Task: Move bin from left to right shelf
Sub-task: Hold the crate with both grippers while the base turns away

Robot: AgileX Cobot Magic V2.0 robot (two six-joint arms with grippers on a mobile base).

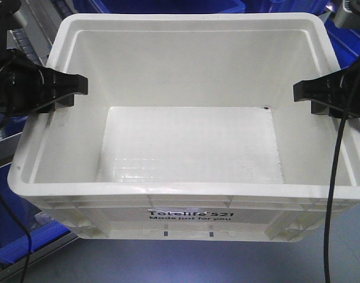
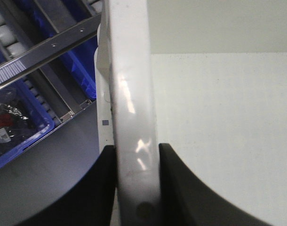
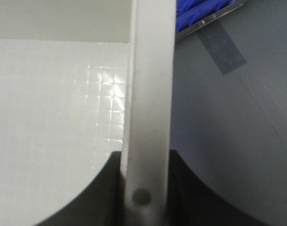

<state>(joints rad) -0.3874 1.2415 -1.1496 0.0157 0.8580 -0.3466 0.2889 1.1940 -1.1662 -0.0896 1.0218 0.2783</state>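
Left gripper (image 1: 78, 88) and right gripper (image 1: 299, 93) each pinch a side rim of the glossy white bin (image 1: 109, 203), floor seemingly gridded.

Arms come in level from opposite sides. The left black gripper (image 1: 72, 94) is clamped over the left rim of the large white rectangular plastic bin (image 1: 192, 65), one finger inside the wall and one outside. The right black gripper (image 1: 307, 98) pinches the right rim the same way.
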